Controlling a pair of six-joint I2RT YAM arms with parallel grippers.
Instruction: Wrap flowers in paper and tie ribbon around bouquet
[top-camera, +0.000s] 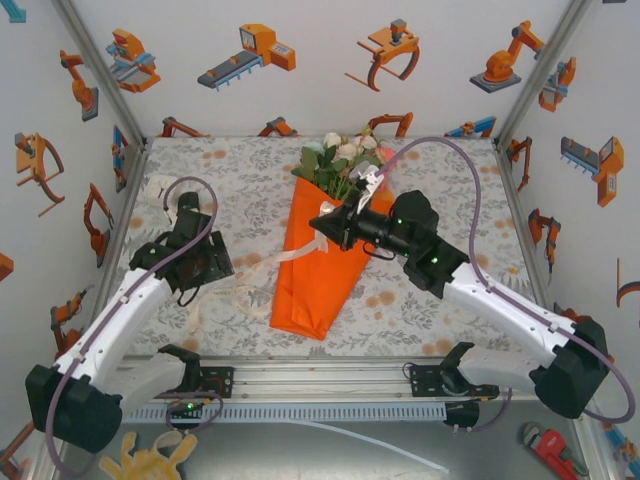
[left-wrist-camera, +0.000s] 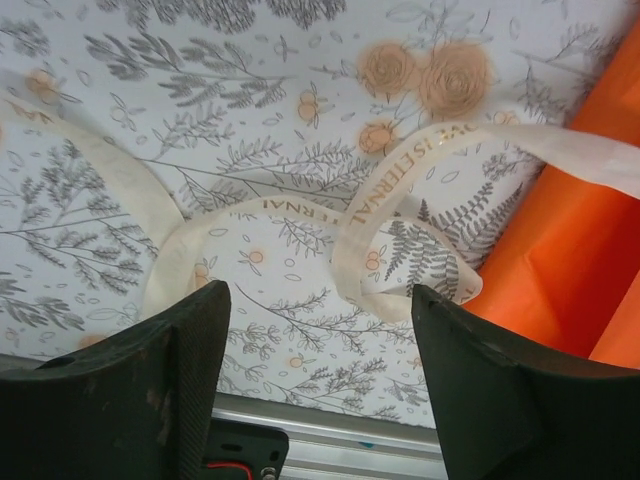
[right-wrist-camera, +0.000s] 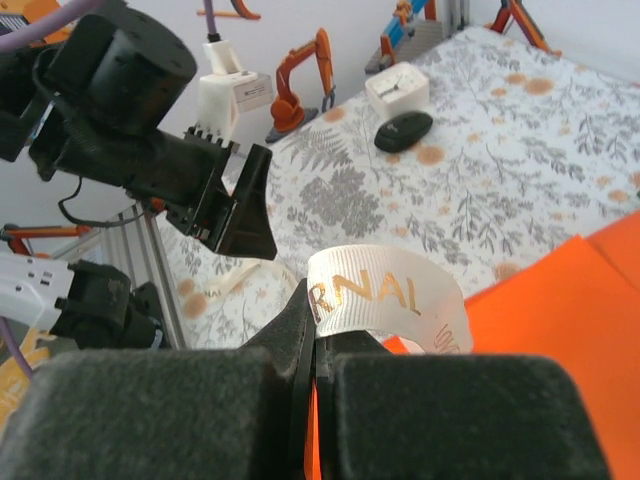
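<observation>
Right jaws clamped shut on the ribbon (right-wrist-camera: 380, 295): ribbed cream strip, gold lettering, arching over the paper (right-wrist-camera: 560, 320). Left jaws wide apart, empty, over slack ribbon loops on the floral-print table (left-wrist-camera: 250, 120). Bouquet (top-camera: 325, 240): smooth orange cone mid-table, flowers (top-camera: 340, 160) at the far end.

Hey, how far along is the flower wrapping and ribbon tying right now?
Wrapping looks done: the flowers sit in a cone of orange paper. In hand: the right gripper has its fingers shut on the ribbon; the left gripper is open above its loose loops. Left: tying it round the bouquet; no knot shows.
</observation>
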